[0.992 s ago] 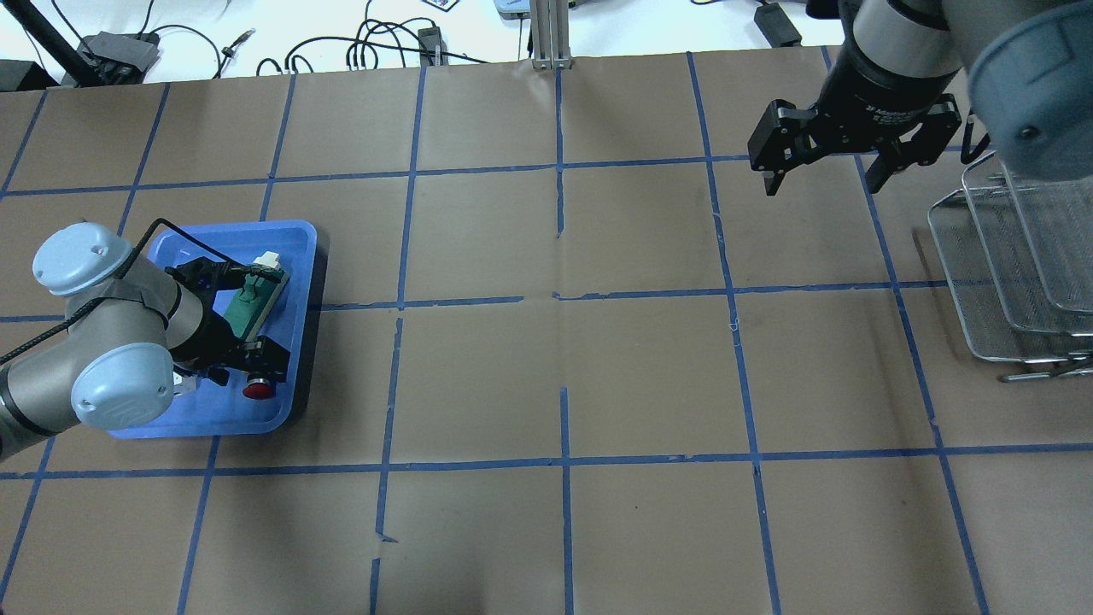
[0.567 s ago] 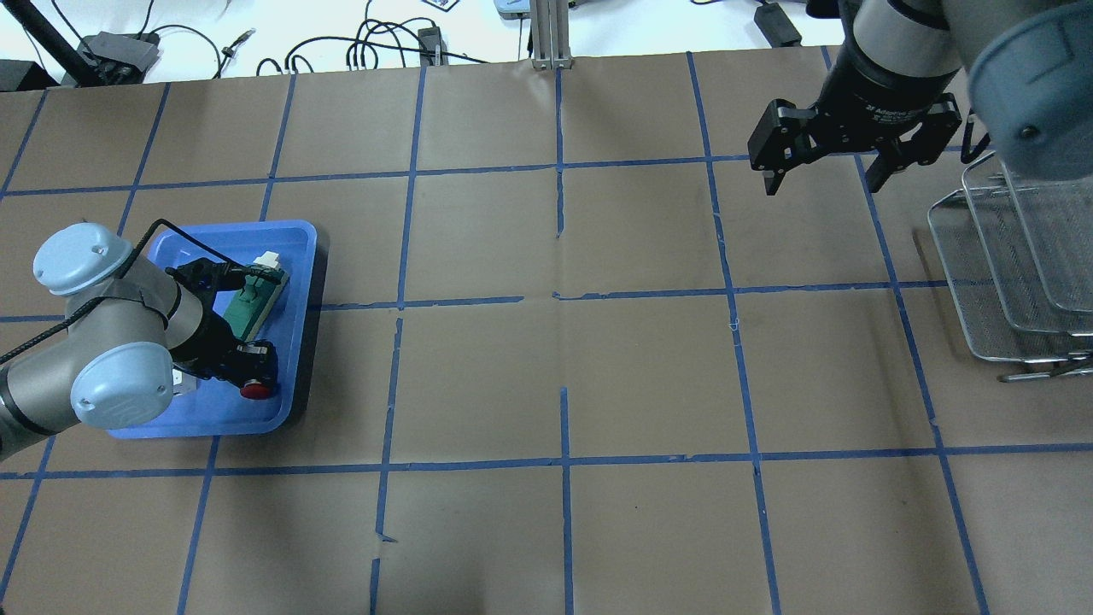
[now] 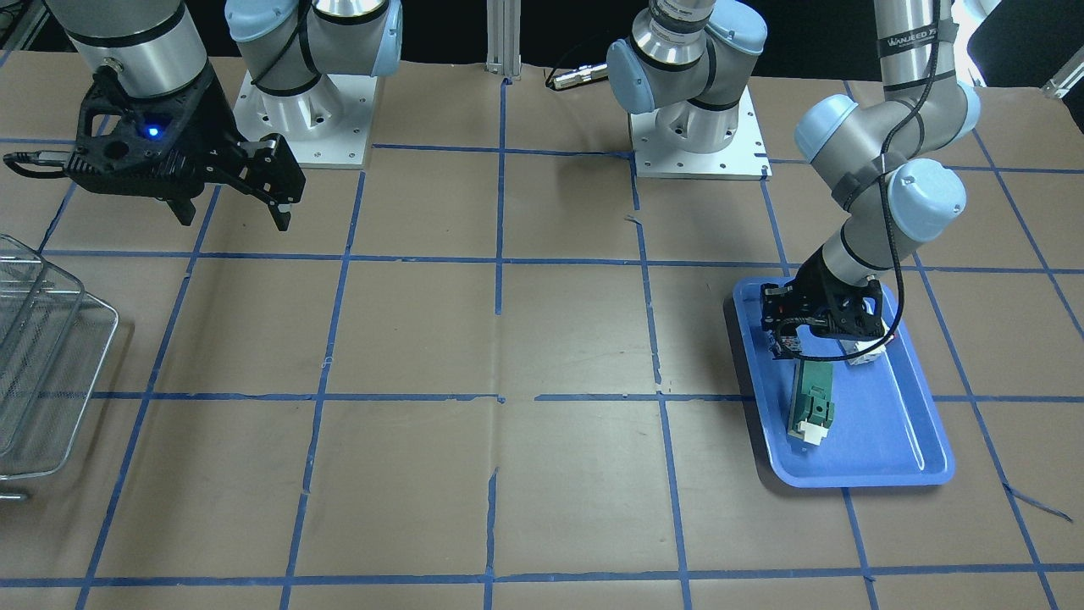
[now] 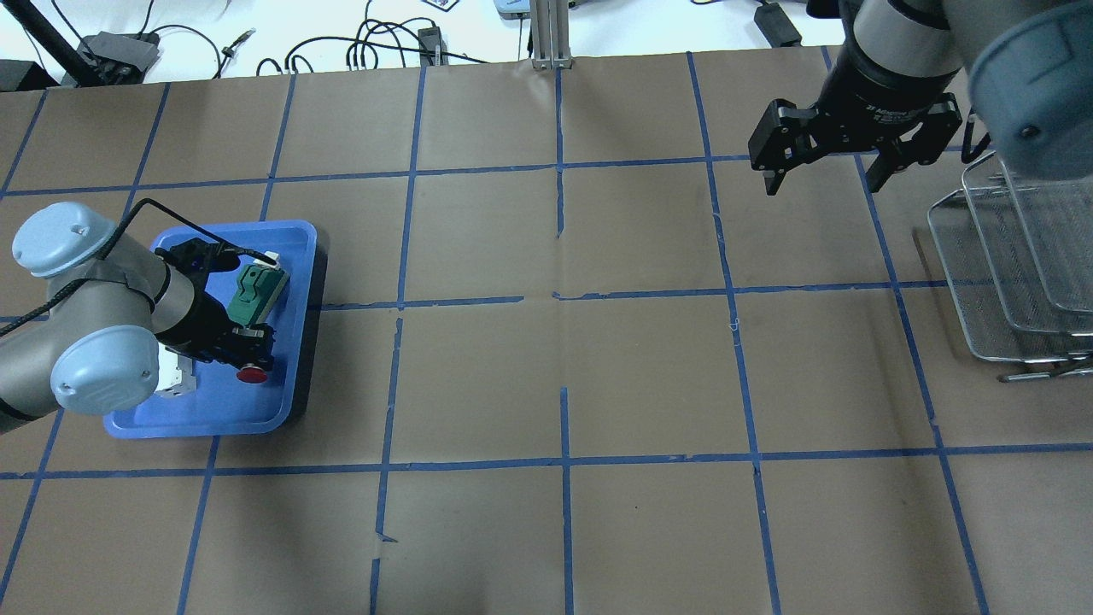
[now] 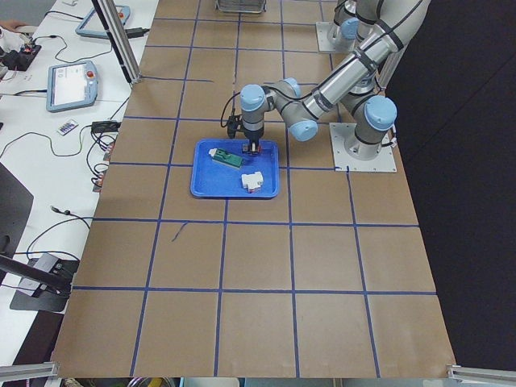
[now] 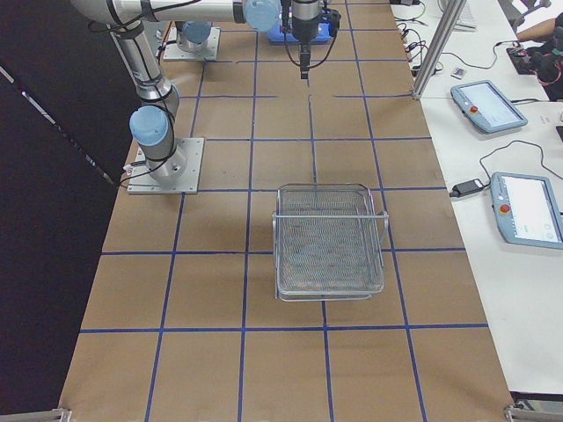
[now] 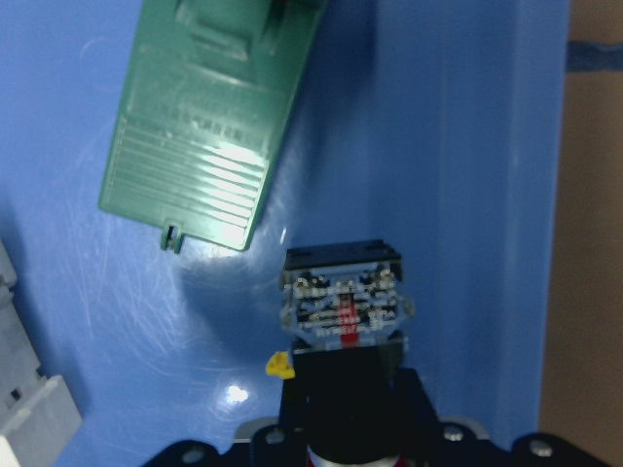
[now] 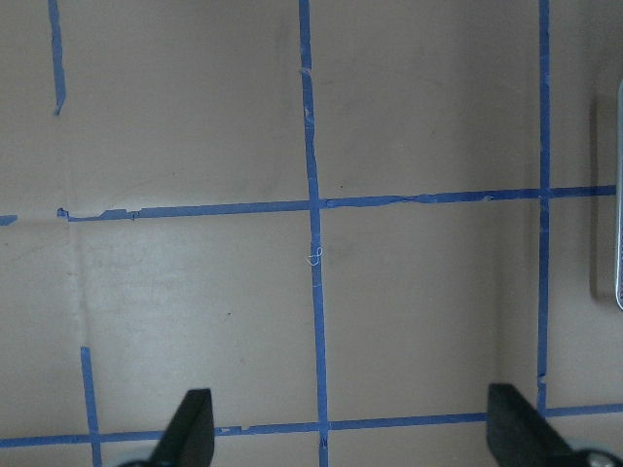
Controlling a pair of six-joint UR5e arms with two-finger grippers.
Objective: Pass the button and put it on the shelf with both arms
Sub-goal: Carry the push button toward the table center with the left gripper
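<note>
My left gripper (image 4: 249,357) is shut on the button (image 4: 251,374), whose red cap shows under the black fingers, over the blue tray (image 4: 213,423). In the left wrist view the button (image 7: 346,311) sits between the jaws with its contact block facing the camera. I cannot tell whether it touches the tray floor. My right gripper (image 4: 824,181) is open and empty, high over the far right of the table, beside the wire-mesh shelf (image 4: 1008,282). In the front-facing view the right gripper (image 3: 233,219) is up and to the right of the shelf (image 3: 42,373). Its fingertips (image 8: 190,428) frame bare paper.
The tray also holds a green relay block (image 4: 254,295) (image 7: 214,126) just beyond the button and a white circuit breaker (image 4: 175,376) partly under my left arm. Brown paper with a blue tape grid covers the table between tray and shelf. Cables lie past the far edge.
My left gripper has shut on the button and moved with it a little toward the far side of the tray. The right arm has hardly moved.
</note>
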